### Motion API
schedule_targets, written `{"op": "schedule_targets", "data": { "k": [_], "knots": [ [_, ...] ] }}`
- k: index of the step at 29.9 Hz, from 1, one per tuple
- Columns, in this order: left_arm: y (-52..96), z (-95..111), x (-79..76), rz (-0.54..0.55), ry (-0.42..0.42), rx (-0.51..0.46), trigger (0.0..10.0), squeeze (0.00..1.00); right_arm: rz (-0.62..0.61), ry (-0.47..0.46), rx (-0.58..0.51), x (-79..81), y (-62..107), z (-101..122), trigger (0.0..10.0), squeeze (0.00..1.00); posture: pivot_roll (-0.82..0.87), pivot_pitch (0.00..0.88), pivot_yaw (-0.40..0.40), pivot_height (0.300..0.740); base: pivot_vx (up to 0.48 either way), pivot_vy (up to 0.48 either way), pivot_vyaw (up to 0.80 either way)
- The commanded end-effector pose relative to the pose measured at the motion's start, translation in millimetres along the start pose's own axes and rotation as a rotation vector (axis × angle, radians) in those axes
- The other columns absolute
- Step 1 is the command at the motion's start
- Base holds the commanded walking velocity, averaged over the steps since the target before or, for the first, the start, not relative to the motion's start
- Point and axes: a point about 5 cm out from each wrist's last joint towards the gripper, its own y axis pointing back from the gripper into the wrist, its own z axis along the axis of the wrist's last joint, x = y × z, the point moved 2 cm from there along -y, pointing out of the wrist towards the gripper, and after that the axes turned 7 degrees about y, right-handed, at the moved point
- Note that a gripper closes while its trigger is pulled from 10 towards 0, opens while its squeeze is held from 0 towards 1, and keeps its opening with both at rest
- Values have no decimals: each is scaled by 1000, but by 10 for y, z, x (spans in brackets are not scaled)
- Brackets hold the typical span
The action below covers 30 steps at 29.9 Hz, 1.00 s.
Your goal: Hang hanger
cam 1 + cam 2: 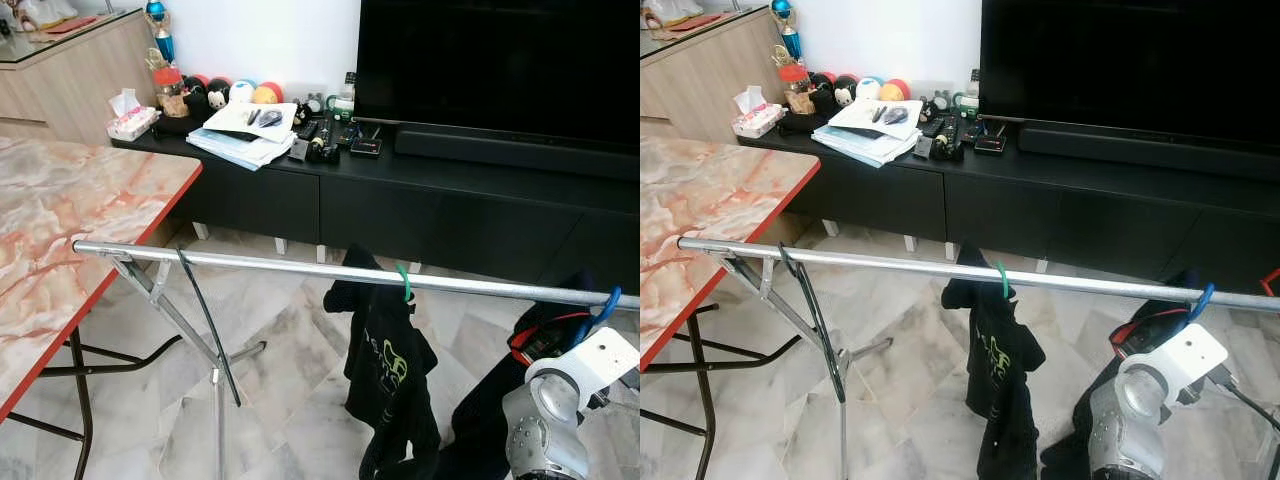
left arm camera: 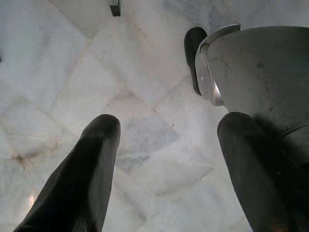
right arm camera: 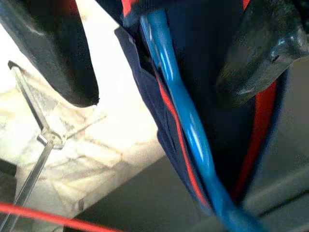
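Note:
A silver rail (image 1: 300,266) of a drying rack runs across in front of me. A green hanger (image 1: 403,283) hangs on it and carries a black shirt (image 1: 385,370). Further right, the hook of a blue hanger (image 1: 607,305) sits across the rail, with a dark navy garment with red trim (image 1: 540,335) on it. My right arm (image 1: 560,410) reaches up just below that hook. In the right wrist view my right gripper (image 3: 161,94) is open, its fingers standing either side of the blue hanger (image 3: 188,121). My left gripper (image 2: 168,123) hangs open over the marble floor.
A marble-topped table with a red edge (image 1: 60,220) stands at the left. The rack's folding legs (image 1: 200,340) stand beside it. Behind the rail are a black TV cabinet (image 1: 450,190) with papers and clutter, and a large TV (image 1: 500,60). My own leg (image 2: 260,77) is beside the left gripper.

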Motion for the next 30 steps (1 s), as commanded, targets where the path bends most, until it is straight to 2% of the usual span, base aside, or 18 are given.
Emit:
{"op": "schedule_targets", "data": {
  "k": [1,5,8,13,15,19,20,21,23,25,30],
  "knots": [
    [-23,145,-226,-99,-29,-51,10000,0,52,19,53,95,1,-81,10000,0,8,81,51,740,0,0,0],
    [-23,147,-226,-99,-31,-51,10000,0,71,20,63,141,-22,-70,10000,0,9,82,52,740,0,0,0],
    [-23,153,-224,-100,-33,-52,10000,0,35,-5,32,119,-90,45,10000,0,8,83,55,740,0,0,0],
    [-23,160,-224,-100,-36,-54,10000,0,57,-19,35,188,-143,144,10000,0,5,82,57,740,0,0,0],
    [-23,162,-224,-100,-35,-54,10000,0,60,-60,61,205,-146,129,10000,0,5,83,57,740,0,0,0],
    [-23,165,-222,-100,-37,-56,10000,0,41,-234,162,222,-135,28,10000,0,6,85,61,740,0,0,0],
    [-23,165,-222,-100,-37,-56,10000,0,41,-234,162,222,-135,28,10000,0,6,85,61,740,0,0,0],
    [-23,164,-221,-100,-37,-55,10000,0,46,-307,210,236,-126,-35,10000,0,7,84,62,740,0,0,0],
    [-22,165,-220,-99,-37,-55,10000,0,48,-331,225,242,-124,-54,10000,0,6,85,64,740,0,0,0],
    [-22,166,-216,-98,-40,-54,10000,0,56,-402,271,247,-129,-124,10000,0,8,84,67,740,0,0,0],
    [-22,173,-208,-94,-43,-57,10000,0,50,-466,277,217,-169,-103,10000,0,7,82,71,740,0,0,0]
  ]
}}
